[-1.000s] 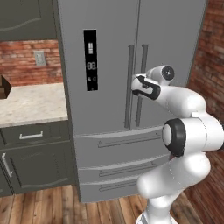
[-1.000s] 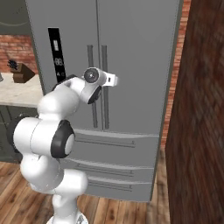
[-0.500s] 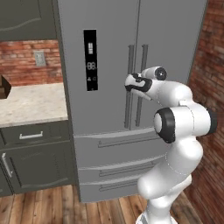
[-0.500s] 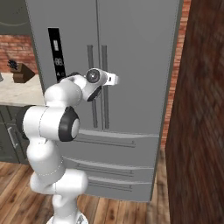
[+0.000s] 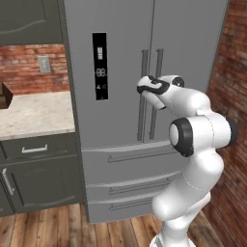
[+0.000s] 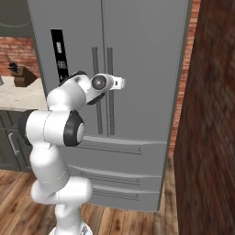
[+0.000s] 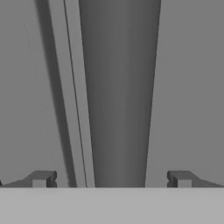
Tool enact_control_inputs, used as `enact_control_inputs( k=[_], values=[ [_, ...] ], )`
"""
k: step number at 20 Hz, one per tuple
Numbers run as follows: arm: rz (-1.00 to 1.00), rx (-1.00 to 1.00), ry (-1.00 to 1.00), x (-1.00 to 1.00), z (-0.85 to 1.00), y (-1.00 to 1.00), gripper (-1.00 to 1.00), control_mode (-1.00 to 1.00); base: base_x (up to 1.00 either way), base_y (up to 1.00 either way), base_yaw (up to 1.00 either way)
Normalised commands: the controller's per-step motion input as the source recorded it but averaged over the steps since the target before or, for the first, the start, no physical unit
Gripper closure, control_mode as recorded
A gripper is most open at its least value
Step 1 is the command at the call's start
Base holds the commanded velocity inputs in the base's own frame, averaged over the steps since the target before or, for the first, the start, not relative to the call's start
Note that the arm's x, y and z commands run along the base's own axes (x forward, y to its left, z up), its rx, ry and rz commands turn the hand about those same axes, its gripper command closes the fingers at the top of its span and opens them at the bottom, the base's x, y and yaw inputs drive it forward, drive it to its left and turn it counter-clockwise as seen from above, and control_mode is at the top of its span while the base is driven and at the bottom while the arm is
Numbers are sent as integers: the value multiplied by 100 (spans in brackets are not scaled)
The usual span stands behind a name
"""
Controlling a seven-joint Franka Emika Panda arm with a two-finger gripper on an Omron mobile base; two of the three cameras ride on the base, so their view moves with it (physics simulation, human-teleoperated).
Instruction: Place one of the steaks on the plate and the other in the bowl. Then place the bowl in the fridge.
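Now | gripper [image 7: 111,178] spread wide | fridge [image 7: 183,87] handle [image 7: 120,87] between its tips

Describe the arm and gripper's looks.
The arm is glossy white with rounded links and dark grey, disc-shaped joint caps. The gripper has two small dark grey, blocky fingertips. A dark band edges the hand. No cables or markings are visible.

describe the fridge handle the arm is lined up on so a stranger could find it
Start at the tall grey fridge. Two long vertical handles flank its centre seam. It is the right door handle, the one farther from the black display panel; the open gripper sits at it.
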Motion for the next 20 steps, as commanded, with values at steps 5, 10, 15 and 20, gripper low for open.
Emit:
enact_control_inputs(
  k=[5,10,15,20],
  values=[
    [0,1,0,69,-28,0,100,-100,0,0,0],
    [0,8,0,50,-1,-6,100,-100,0,0,0],
    [0,11,0,15,0,-8,100,-100,0,0,0],
    [0,15,1,-7,0,-16,100,-100,0,0,0]
  ],
)
